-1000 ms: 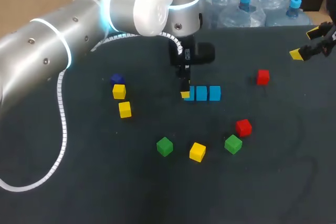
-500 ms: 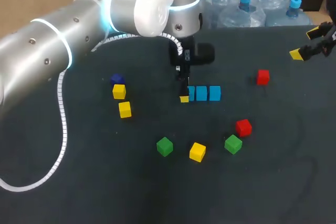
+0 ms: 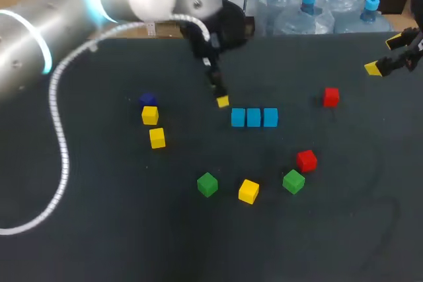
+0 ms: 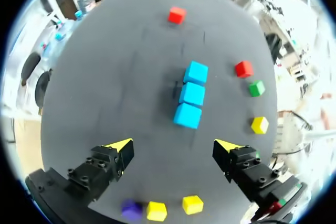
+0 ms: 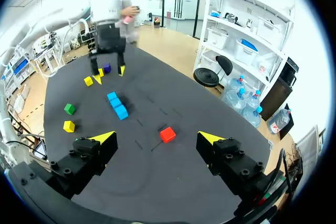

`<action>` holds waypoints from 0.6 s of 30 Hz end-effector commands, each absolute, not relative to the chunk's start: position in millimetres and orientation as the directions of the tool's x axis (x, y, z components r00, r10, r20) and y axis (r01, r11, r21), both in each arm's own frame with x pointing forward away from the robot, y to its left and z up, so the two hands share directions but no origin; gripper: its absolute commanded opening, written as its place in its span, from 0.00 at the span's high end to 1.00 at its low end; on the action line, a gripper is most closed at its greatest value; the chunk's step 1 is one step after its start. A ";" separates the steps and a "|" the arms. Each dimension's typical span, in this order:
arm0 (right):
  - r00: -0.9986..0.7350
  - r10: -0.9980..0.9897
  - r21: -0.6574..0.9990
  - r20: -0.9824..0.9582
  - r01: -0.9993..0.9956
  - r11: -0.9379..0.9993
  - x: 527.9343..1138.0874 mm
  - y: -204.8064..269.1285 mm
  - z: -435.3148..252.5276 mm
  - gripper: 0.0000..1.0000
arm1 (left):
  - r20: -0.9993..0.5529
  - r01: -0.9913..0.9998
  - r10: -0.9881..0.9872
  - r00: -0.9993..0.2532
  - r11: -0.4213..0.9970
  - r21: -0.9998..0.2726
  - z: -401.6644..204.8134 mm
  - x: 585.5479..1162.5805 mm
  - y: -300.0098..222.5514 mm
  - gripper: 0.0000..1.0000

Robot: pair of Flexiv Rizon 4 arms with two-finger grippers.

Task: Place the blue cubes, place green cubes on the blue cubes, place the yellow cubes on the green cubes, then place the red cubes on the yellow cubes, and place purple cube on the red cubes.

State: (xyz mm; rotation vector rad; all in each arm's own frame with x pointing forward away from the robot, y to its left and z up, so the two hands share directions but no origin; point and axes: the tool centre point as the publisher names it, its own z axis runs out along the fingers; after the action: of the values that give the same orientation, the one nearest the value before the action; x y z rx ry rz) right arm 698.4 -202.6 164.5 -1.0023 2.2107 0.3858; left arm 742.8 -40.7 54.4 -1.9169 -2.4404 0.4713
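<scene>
Three blue cubes (image 3: 254, 117) lie in a touching row mid-table; they also show ahead of the fingers as the blue cubes (image 4: 192, 94). My left gripper (image 3: 220, 97) hangs above and just left of the row's left end, open and empty (image 4: 173, 148). My right gripper (image 3: 390, 56) stays at the far right edge, open and empty (image 5: 157, 139), with a red cube (image 5: 167, 134) ahead of it. Red cubes (image 3: 331, 97) (image 3: 306, 160), green cubes (image 3: 207, 184) (image 3: 293, 181), yellow cubes (image 3: 150, 115) (image 3: 157, 138) (image 3: 248, 191) and a purple cube (image 3: 147, 100) lie singly on the table.
The black table (image 3: 344, 229) has bare room at the front and front right. The purple cube touches the yellow one at the left. Water bottles (image 3: 310, 11) stand behind the table's far edge.
My left gripper has opened, let go of the leftmost blue cube, and risen up and back to the left. The three blue cubes stay in their row. The right arm has not moved.
</scene>
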 end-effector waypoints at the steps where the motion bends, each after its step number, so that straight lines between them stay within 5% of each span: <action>1: -0.480 -0.552 -0.007 -0.682 -0.750 0.661 698.1 -202.8 164.5 0.00 | -0.356 0.951 0.884 -0.303 0.255 -0.177 76.8 725.1 -2.3 0.00; 18: -0.480 -0.552 -0.007 -0.682 -0.750 0.661 698.1 -202.8 164.5 0.00 | -0.649 0.848 0.608 -0.456 0.518 -0.111 149.2 747.7 51.0 0.00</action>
State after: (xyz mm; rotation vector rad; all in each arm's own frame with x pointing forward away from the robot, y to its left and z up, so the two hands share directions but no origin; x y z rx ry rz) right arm 698.4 -202.6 164.5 -1.0023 2.2107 0.3858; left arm 764.6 33.4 151.9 -1.6667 -2.8908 0.5973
